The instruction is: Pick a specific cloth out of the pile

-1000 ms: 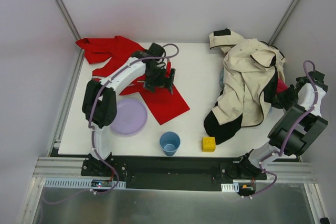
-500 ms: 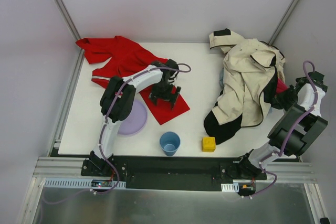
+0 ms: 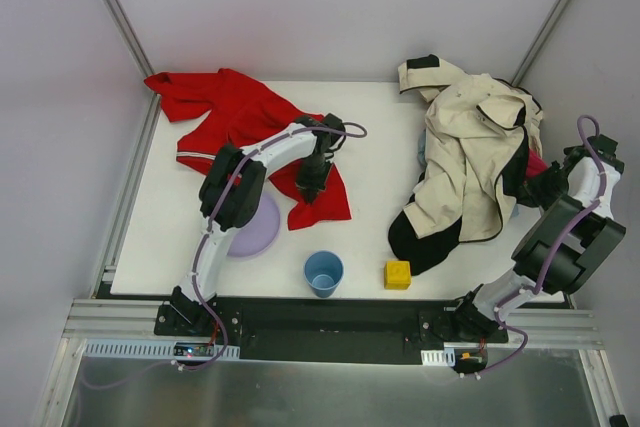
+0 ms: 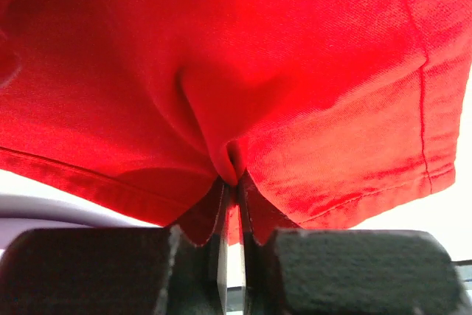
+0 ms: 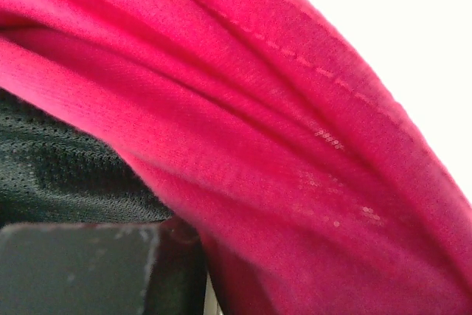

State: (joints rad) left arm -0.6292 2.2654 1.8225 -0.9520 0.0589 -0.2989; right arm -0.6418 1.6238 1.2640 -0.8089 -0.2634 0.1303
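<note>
top overhead, whole table [image 3: 380,127]; wrists close: left on cloth [image 4: 295,71] (shared with top), right on magenta fabric [image 5: 295,145].

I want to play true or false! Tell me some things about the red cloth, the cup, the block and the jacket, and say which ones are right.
1. The left fingers pinch a fold of the big bright red fabric cloth. True.
2. The round blue plastic cup lies tipped on its side. False: it stands upright, its opening facing up.
3. The small yellow block sits on the round purple plate. False: it rests on the white table, right of the cup, apart from the plate.
4. The cream-and-black jacket lies on the table's right part. True.
</note>
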